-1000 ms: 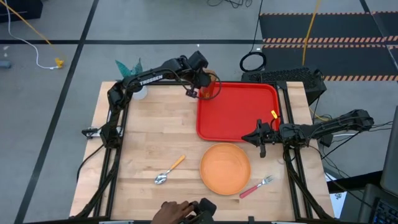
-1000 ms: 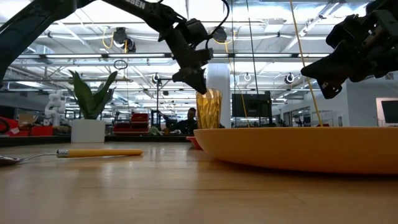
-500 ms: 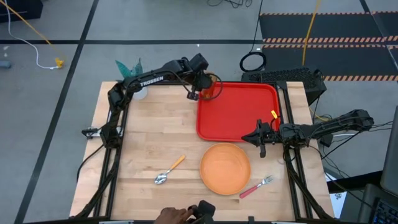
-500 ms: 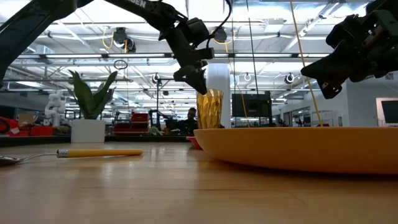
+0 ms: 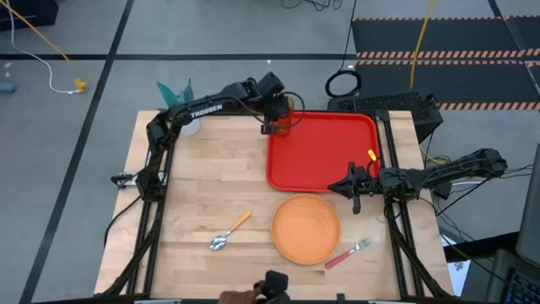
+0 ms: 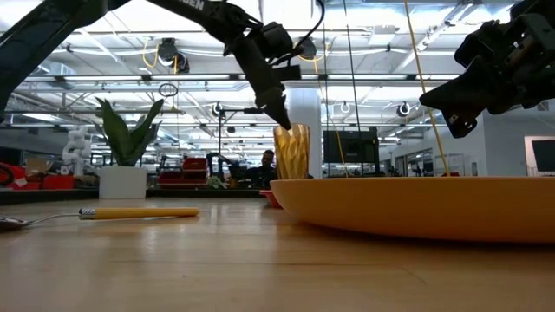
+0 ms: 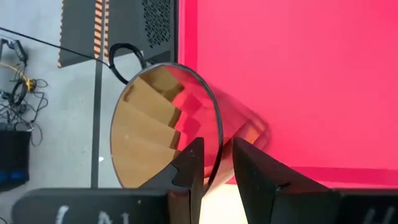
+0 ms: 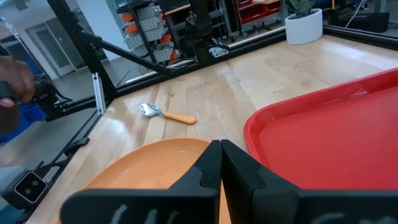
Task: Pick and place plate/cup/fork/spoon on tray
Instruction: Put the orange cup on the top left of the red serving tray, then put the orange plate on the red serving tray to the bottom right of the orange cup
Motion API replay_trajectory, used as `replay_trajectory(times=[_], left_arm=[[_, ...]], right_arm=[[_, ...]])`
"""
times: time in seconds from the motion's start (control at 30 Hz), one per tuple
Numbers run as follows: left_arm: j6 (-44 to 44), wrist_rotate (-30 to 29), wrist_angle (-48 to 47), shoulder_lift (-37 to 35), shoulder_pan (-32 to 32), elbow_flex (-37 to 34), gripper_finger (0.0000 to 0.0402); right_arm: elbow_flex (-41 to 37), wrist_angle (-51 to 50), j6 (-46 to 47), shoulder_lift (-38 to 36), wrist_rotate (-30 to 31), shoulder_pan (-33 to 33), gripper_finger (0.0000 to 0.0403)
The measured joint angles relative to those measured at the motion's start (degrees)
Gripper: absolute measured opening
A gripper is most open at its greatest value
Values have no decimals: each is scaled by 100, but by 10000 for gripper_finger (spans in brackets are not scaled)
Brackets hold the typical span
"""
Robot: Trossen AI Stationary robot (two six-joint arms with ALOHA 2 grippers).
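While straddling cup [image 5: 284, 119] rim at tray [image 5: 325, 156] corner, left gripper [image 5: 272, 125] narrowly parted. Right gripper [image 5: 352, 187] closed, empty, near plate [image 5: 305, 229].

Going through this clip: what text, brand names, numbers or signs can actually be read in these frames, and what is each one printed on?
"TROSSEN": white letters on the left arm's upper link, read in the high view.
White letters on the same arm at the top of the low view: cut off by the picture's edge, not readable.
White marks on the left wrist mount: blurred, not readable.
No text shows on the tray, cup or plate.
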Motion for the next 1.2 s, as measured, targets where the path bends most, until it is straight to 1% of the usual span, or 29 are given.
replay_trajectory(times=[0.3, 0.7, 1.03, 1.13, 1.2], left_arm=[[-307, 45, 35, 0, -182, 0, 88], [-400, 43, -72, -32, -329, 0, 88], [-501, -15, -154, -357, -415, -4, 88], [-643, 20, -348, -499, -552, -2, 88], [-696, 157, -630, -550, -659, 0, 88]], right_arm=[[0, 0, 0, 0, -2, 0, 0], [0, 0, 2, -2, -17, 0, 0], [0, -1, -2, 7, -19, 0, 0], [2, 0, 0, 17, -20, 0, 0], [1, -1, 1, 25, -17, 2, 0]])
